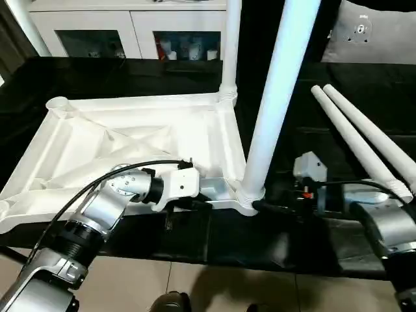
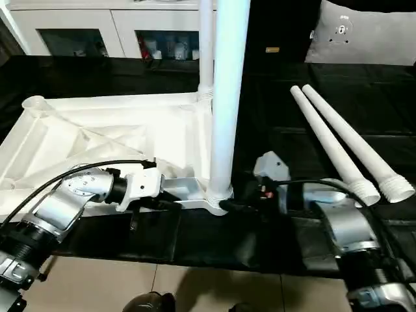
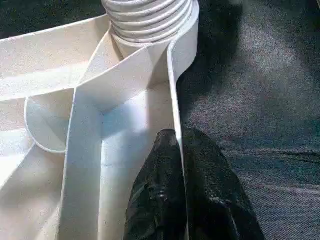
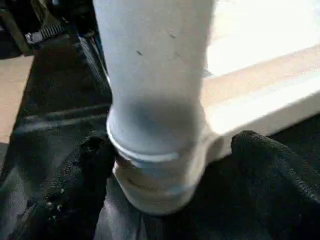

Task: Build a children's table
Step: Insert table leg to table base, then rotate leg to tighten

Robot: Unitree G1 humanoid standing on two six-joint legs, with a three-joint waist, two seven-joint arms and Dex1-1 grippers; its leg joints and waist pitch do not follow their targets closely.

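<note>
The children's table top lies upside down on the black worktable, its ribs facing up. One white leg stands in the far right corner socket. A second leg stands upright in the near right socket. My left gripper is shut on the top's near rim, one finger on each side of the wall. My right gripper is open, its fingers straddling the base of the near leg. Two loose legs lie side by side at the right.
A white cabinet stands behind the worktable, and a grey cushion lies at the back right. The worktable's front edge runs just below my grippers, with tan floor beyond it.
</note>
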